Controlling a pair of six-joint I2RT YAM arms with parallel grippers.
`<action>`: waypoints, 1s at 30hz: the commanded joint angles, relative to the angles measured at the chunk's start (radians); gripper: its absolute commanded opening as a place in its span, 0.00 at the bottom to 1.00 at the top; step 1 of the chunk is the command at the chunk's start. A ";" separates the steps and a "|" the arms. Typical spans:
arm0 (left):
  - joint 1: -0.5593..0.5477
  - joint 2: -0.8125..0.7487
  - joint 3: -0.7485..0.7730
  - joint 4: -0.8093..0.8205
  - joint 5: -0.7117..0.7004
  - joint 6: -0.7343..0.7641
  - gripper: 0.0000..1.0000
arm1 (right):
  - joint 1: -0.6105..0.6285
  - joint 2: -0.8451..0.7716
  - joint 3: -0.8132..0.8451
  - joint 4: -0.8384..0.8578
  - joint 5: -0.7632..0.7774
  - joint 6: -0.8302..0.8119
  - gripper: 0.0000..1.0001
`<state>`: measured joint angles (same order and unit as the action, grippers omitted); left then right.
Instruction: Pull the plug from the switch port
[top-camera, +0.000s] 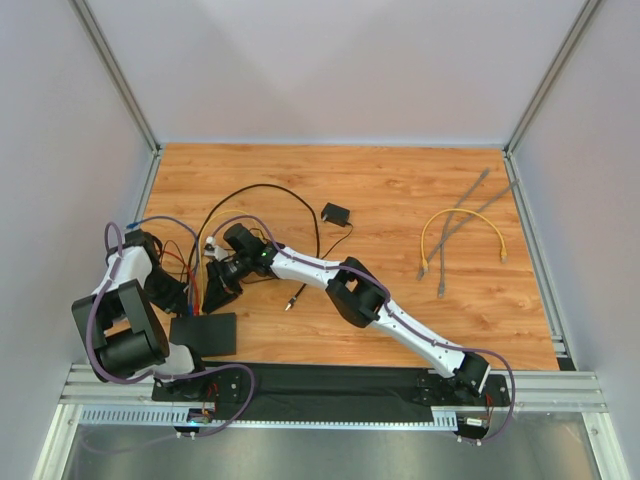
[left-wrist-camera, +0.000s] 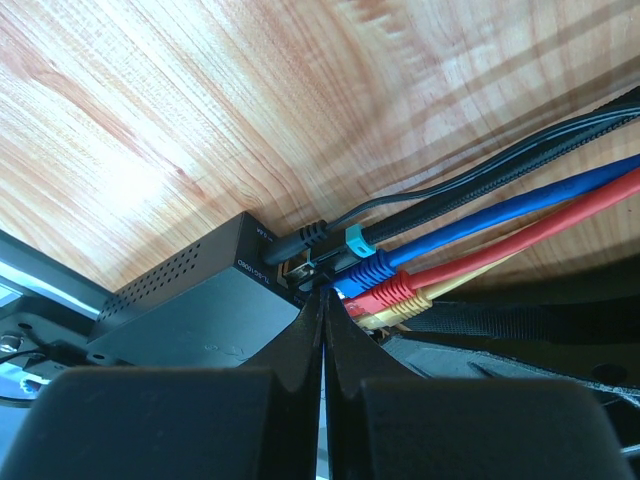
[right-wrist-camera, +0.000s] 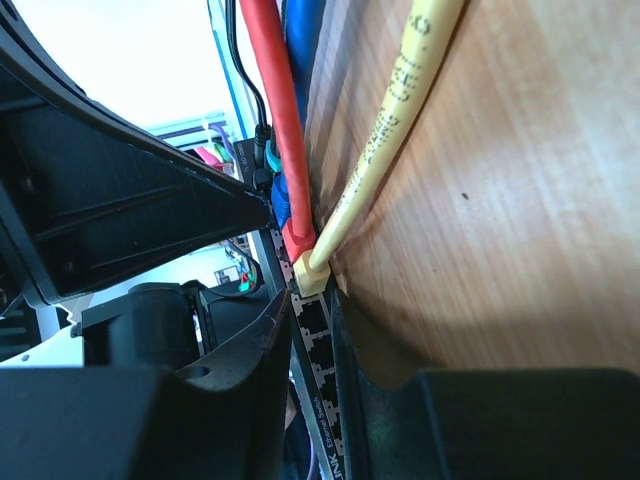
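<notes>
R-arm: the right gripper (right-wrist-camera: 308, 305) has its jaws narrow, one finger on each side of the yellow plug (right-wrist-camera: 310, 275) where it sits in the switch port (right-wrist-camera: 322, 385). Whether the pads actually bear on the plug cannot be told. L-arm: the left gripper (left-wrist-camera: 323, 305) is fully closed on nothing, tips together at the socket edge of the box, apparently to brace it. Next in the row after the yellow plug: red plug (right-wrist-camera: 297, 238), blue plug (left-wrist-camera: 365, 272), a thick black cable's plug with a teal clip, then the black power cord (left-wrist-camera: 300, 238). The sockets on the yellow plug's other side look vacant. Location: the switch port lies flat on the table (top-camera: 400, 190) at the near-left, just ahead of the left arm base, sockets facing away from the arms. Handling (est.): the plug body is small, rigid, smooth plastic, prob. w/ a latch tab, so it is likely retained until the tab is pressed. Grip the body right behind the socket face, tab side incl. Do not grip the yellow cable (right-wrist-camera: 405, 90), which is soft and would flex or strain. The box looks light and will prob. slide or lift w/ the pull unless held down. Markings: white print beside the sockets appears to read in part "LINK" and "Switch". The print along the yellow jacket and the small white text by the power inlet are too small to read. No brand legible.
</notes>
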<state>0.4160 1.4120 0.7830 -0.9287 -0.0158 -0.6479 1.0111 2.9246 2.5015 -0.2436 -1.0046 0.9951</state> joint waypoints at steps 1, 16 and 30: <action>0.010 -0.021 -0.014 0.028 -0.012 0.013 0.00 | 0.040 0.062 0.023 -0.008 0.049 -0.019 0.23; 0.009 -0.039 -0.018 0.019 0.010 0.007 0.00 | 0.061 0.074 0.071 -0.056 0.084 -0.070 0.22; 0.010 -0.218 0.004 -0.053 0.019 -0.024 0.00 | 0.027 -0.156 -0.329 0.073 0.067 -0.067 0.31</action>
<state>0.4194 1.2255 0.7746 -0.9455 -0.0002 -0.6537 1.0252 2.8052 2.2669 -0.1310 -0.9779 0.9813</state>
